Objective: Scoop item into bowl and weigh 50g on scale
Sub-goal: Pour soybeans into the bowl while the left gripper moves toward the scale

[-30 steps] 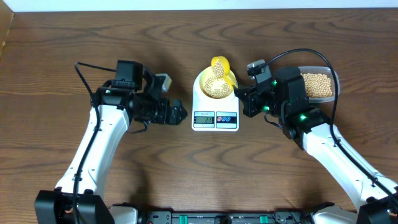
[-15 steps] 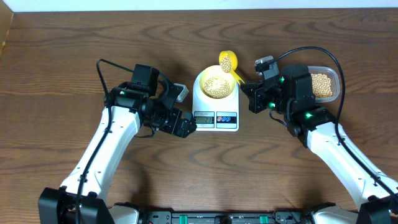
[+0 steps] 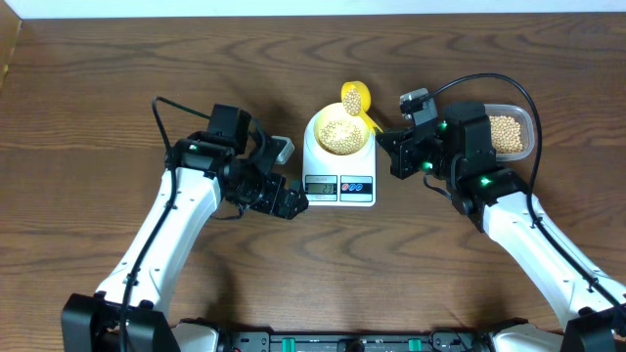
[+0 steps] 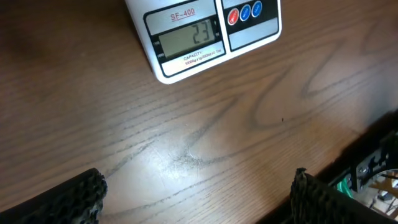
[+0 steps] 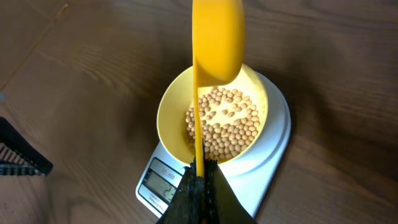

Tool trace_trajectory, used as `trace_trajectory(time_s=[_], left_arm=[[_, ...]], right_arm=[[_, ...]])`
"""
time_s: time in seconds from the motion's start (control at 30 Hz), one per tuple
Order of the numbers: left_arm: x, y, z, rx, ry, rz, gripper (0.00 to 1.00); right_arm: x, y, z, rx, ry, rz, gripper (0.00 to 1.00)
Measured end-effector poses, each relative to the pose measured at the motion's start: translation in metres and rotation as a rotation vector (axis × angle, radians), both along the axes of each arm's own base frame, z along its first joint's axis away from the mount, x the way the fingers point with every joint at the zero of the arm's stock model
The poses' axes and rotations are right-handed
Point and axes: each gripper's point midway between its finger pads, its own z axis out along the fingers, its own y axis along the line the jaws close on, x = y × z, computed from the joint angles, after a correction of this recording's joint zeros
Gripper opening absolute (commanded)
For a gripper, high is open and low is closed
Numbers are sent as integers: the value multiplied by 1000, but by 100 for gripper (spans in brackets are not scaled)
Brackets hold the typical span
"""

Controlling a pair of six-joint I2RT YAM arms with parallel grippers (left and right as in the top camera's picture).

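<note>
Right pincer's (image 5: 200, 180) scoop (image 5: 217, 37) overhangs bowl (image 5: 171, 115); tub (image 3: 507, 110) seemingly behind.

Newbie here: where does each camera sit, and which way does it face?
Overhead: above the table, looking down; left arm and right arm flank the scale.
Left wrist: on the left arm, facing the scale's display; left fingers at bottom corners.
Right wrist: on the right arm, looking down the scoop into the bowl; right fingers grip its handle.
Shared: the scale.

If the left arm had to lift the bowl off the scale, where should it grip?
Probably pinch the bowl at its bare left rim from above: thin wall, beans fill the middle, the scoop hovers at the far-right edge.
</note>
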Motion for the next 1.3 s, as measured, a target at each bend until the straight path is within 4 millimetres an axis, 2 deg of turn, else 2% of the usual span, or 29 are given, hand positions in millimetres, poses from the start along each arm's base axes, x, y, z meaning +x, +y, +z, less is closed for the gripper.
trace_trajectory(time_s=[0.47, 0.97, 1.3], left_arm=[[9, 8, -4, 57, -45, 0, 97], [9, 9, -4, 65, -47, 1, 97], [9, 9, -4, 65, -47, 1, 97]], right_arm=[[0, 0, 0, -1, -2, 1, 1], [-7, 7, -4, -39, -21, 53, 1], [-8, 5, -7, -97, -57, 89, 1]])
